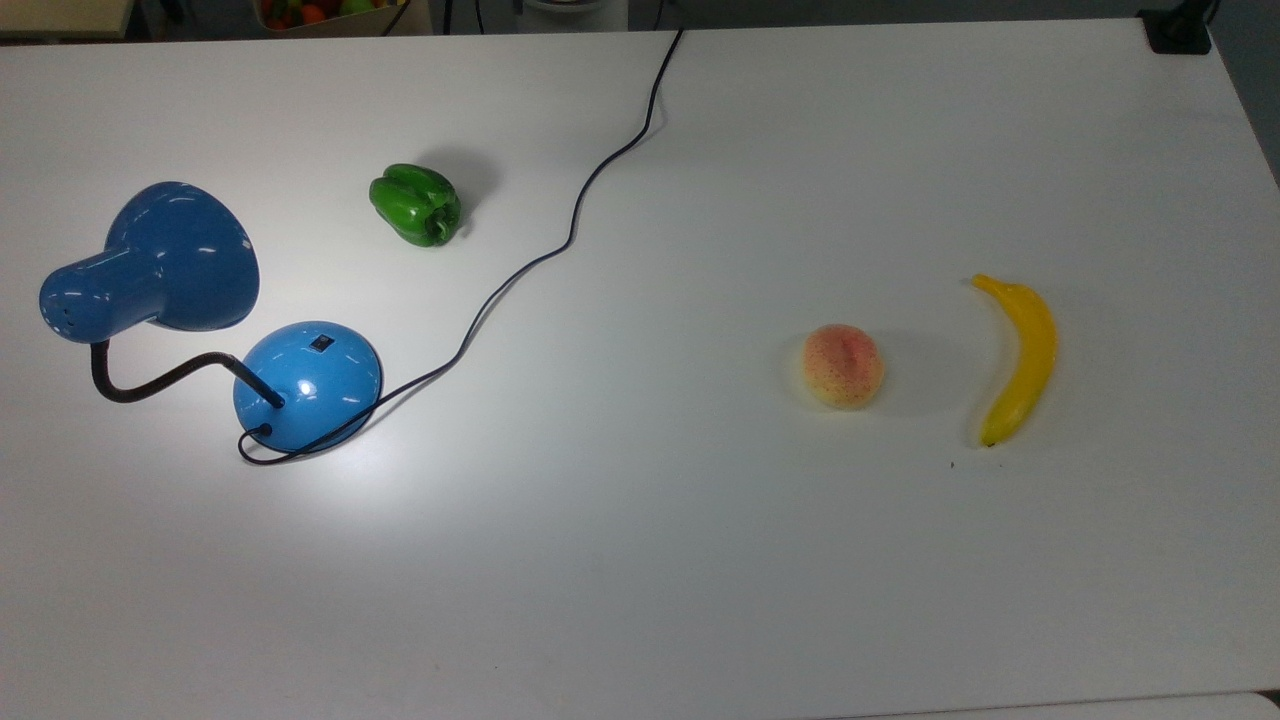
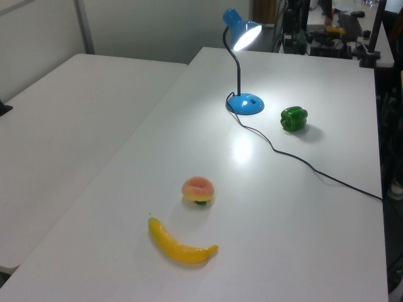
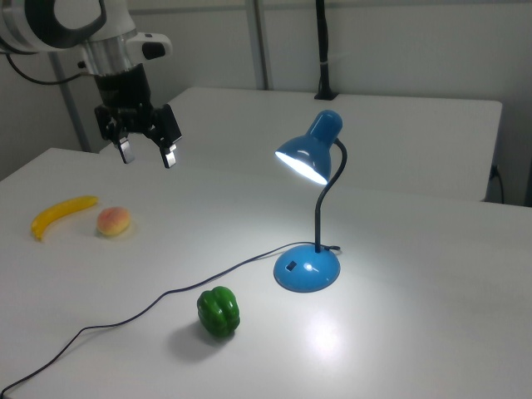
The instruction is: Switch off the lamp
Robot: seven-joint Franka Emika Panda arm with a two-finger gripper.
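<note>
The blue lamp (image 1: 150,262) stands at the top view's left, lit and casting a bright patch on the white table (image 1: 640,560). Its domed base (image 1: 308,383) carries a small dark switch (image 1: 321,344); a black gooseneck (image 1: 160,380) bends up to the shade, and a thin black cord (image 1: 570,235) runs to the table's far edge. In the left view the lamp (image 2: 242,31) stands at the far end, its base (image 2: 245,104) below it. In the right view the lamp (image 3: 309,158) glows above its base (image 3: 307,270), switch (image 3: 291,267) facing the camera. My gripper (image 3: 148,155) hangs open, high above the table, far to the right view's left of the lamp.
A green pepper (image 1: 417,205) lies just beyond the lamp base. A peach (image 1: 843,366) and a banana (image 1: 1015,357) lie at the top view's right. In the right view the peach (image 3: 113,222) and banana (image 3: 60,214) sit below my gripper. A second table (image 2: 63,126) adjoins in the left view.
</note>
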